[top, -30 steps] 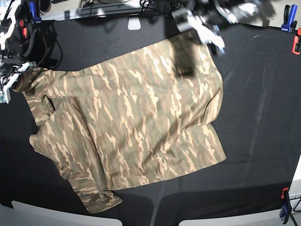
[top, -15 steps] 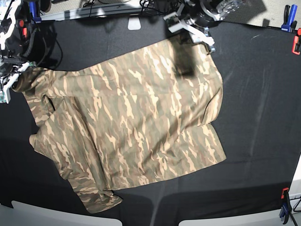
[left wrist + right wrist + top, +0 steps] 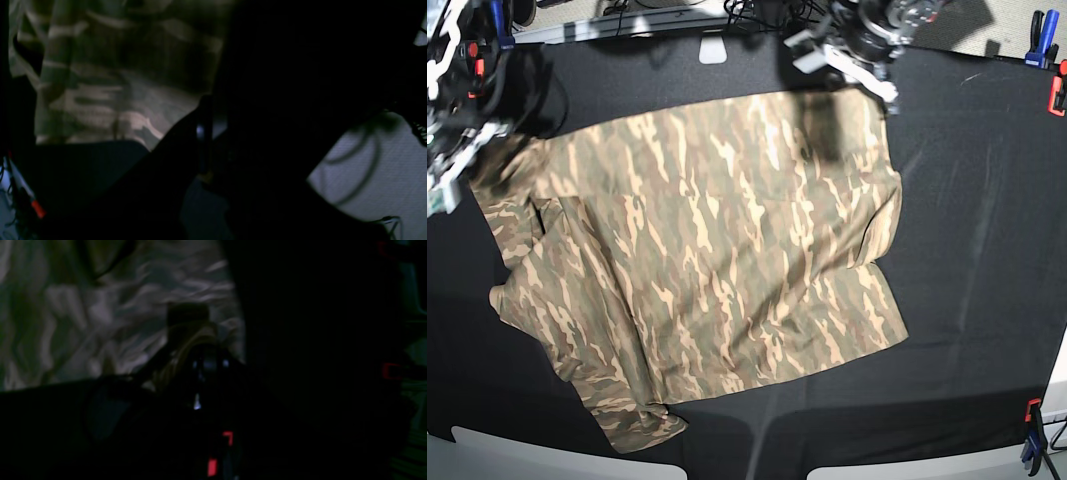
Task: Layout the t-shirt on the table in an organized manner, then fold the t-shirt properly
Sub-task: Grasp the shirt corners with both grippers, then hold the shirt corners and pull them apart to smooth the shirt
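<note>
The camouflage t-shirt (image 3: 707, 260) lies spread on the black table (image 3: 977, 250), slanting from the upper right to a bunched sleeve at the lower left. My right gripper (image 3: 452, 165) is at the far left edge, shut on the shirt's upper left corner. In the dark right wrist view a fold of cloth (image 3: 100, 323) sits in that gripper (image 3: 196, 340). My left gripper (image 3: 882, 95) hovers at the shirt's upper right corner. The left wrist view shows the shirt (image 3: 116, 83) and the dark left gripper (image 3: 204, 110) over that corner. Its grip is unclear.
Blue (image 3: 1037, 40) and orange (image 3: 1058, 95) clamps stand at the back right edge, and another clamp (image 3: 1032, 430) stands at the front right. A white object (image 3: 713, 48) and cables lie at the back edge. White panels (image 3: 557, 455) border the front.
My right gripper stayed shut on the shirt's upper left corner and barely moved, but the top edge now runs straighter. The left gripper shifted slightly right near the upper right corner.
</note>
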Robot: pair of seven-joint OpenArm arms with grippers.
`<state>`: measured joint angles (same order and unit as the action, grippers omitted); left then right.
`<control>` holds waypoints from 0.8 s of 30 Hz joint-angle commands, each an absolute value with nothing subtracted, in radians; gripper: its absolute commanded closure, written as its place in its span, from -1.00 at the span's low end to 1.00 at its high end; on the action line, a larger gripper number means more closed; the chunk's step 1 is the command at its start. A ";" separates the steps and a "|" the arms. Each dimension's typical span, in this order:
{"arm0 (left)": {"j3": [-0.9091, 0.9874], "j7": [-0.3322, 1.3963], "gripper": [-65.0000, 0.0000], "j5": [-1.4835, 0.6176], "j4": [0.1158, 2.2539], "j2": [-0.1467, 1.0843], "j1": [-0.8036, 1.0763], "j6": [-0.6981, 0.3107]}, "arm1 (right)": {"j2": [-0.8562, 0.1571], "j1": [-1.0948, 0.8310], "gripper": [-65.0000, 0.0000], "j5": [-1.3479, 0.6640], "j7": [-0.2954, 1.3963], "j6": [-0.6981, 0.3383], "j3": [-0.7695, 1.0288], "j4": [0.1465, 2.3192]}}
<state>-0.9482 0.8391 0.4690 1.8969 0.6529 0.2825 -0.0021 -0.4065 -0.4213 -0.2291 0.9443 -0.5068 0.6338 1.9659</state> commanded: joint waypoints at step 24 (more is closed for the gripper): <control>-0.944 0.743 0.77 0.662 1.913 0.742 0.393 0.091 | -0.347 -0.599 1.00 -0.326 0.921 -0.574 0.642 1.986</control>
<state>-0.9436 0.7544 0.6662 1.8999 0.7361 0.3904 0.0879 -0.3302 -0.5964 -0.3191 0.9371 -0.5724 0.6342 1.9663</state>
